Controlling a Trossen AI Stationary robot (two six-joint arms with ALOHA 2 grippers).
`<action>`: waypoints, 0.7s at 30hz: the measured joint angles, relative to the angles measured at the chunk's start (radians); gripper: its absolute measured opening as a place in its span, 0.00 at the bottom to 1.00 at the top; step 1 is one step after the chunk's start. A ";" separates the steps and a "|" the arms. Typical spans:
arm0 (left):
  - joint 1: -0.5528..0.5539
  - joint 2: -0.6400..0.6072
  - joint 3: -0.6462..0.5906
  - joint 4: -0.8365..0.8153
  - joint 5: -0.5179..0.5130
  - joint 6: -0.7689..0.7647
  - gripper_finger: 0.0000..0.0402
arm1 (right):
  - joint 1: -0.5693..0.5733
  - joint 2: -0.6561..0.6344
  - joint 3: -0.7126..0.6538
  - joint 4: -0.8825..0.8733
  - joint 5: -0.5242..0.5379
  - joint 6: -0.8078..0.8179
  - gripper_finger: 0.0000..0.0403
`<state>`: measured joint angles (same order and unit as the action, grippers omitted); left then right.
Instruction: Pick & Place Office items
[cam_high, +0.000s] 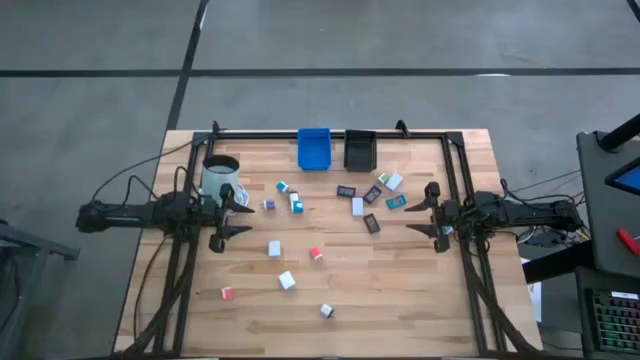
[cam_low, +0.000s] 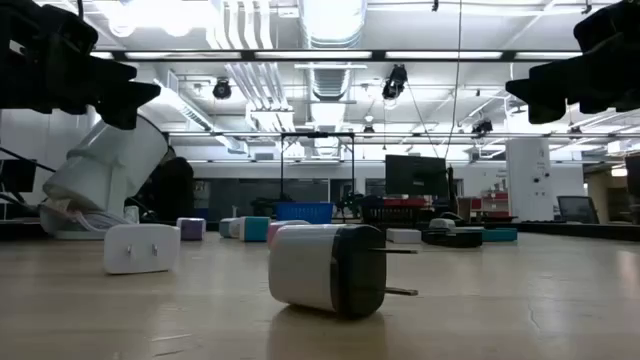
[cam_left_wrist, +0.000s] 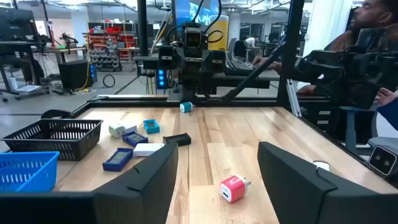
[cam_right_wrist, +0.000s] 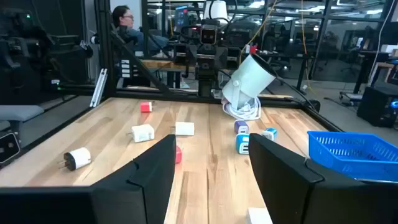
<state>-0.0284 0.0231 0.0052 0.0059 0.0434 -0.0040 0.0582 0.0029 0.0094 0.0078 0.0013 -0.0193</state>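
The blue bin (cam_left_wrist: 25, 171) is cut off at the left wrist view's edge; high-view office items (cam_high: 300, 235) are too small to identify.

1. Wooden tabletop (cam_high: 400, 300), light planks, ringed by a black frame (cam_high: 330, 133).
2. Far edge, centre: blue bin (cam_high: 314, 148) beside black bin (cam_high: 359, 149).
3. Left edge: white cylinder (cam_high: 220, 177), tilted.
4. Middle to near edge: office items (cam_high: 287, 280), small blocks and flat rectangles, scattered apart.

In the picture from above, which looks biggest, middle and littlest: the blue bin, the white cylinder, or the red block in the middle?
1. White cylinder, biggest.
2. Blue bin, a bit smaller.
3. Red block, by far the littlest.
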 joint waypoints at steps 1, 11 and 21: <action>0.000 0.000 0.000 0.000 0.000 0.000 0.57 | 0.000 0.000 0.000 0.000 0.000 0.000 0.50; 0.000 0.000 0.000 0.000 0.000 0.000 0.57 | 0.000 0.000 0.000 0.000 0.000 0.000 0.50; 0.000 0.000 0.000 0.000 0.000 0.000 0.57 | 0.000 0.000 0.000 0.002 0.000 -0.009 0.50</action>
<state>-0.0284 0.0232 0.0052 0.0059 0.0436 -0.0040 0.0585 0.0031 0.0095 0.0100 0.0015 -0.0284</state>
